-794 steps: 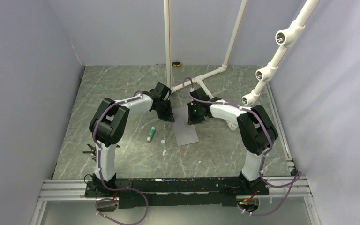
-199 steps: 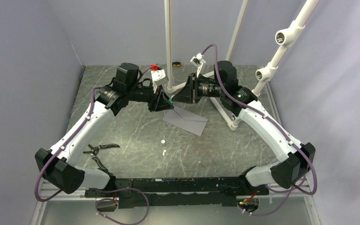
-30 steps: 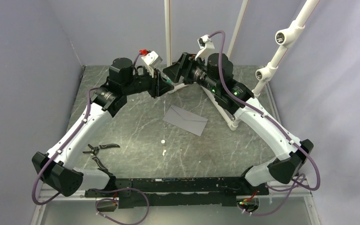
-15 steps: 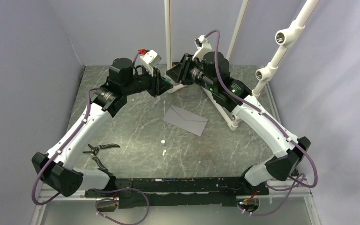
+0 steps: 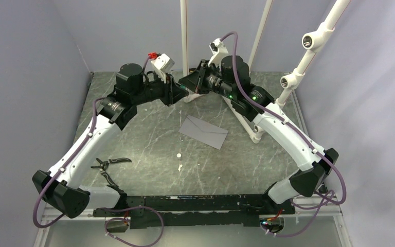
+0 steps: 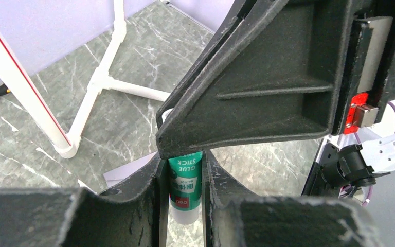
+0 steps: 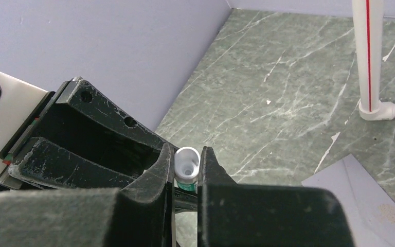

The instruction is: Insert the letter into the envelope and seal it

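Since both arms were up in the air, the marble-look table (image 5: 133, 128) was mostly in plain sight from the top camera. The left arm (image 5: 90, 139) and right arm (image 5: 283, 134) arched up from the near edge and met nose to nose over the far half of the table, just in front of the upright white PVC pipe (image 5: 184, 36).

The envelope (image 5: 204, 131) lay flat on the table below and a bit nearer than that meeting point, turned at an angle. Nothing was touching it, and its pointed flap looked folded down. Whether the letter was inside, I couldn't tell.

Now the fingers. The left gripper (image 6: 183, 175) was clamped on a glue stick (image 6: 185, 188), and its fingers (image 6: 133, 206) were squeezed in on the green-labelled body with no gap either side. The right gripper (image 7: 187, 164) came at it from the opposite direction. Its fingers (image 7: 149, 200) were pinched tight on the stick's white end, which was open and faced that wrist camera. So both were holding the same stick, well above the table, with the fingers only as far apart as the tube is wide.

A pair of pliers (image 5: 108, 164) sat near the left arm's lower link, and a couple of tiny white bits (image 5: 178, 155) lay on the table nearer than the envelope.
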Controlling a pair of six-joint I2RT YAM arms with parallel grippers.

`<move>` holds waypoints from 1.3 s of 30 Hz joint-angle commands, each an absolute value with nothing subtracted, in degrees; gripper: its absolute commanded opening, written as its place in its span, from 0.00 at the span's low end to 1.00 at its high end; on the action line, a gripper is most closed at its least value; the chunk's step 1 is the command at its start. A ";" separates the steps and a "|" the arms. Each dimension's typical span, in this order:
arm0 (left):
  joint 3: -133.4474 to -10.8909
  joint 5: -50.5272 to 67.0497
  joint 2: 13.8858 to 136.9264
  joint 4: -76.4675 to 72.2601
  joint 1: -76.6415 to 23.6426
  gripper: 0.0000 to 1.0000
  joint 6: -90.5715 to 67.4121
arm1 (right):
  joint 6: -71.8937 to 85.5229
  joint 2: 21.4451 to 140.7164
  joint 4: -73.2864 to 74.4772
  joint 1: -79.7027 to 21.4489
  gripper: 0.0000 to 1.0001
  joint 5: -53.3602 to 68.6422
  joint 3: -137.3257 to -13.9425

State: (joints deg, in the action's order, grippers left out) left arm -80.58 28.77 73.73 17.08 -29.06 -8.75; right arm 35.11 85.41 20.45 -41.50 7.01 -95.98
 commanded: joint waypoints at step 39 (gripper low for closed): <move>-77.54 37.86 69.03 5.33 -29.18 0.02 -11.85 | 37.44 78.23 7.30 -36.97 0.74 20.30 -90.04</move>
State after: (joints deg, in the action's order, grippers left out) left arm -77.08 43.62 68.90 7.55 -29.08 -10.50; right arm 36.62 77.49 3.16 -35.99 23.57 -86.32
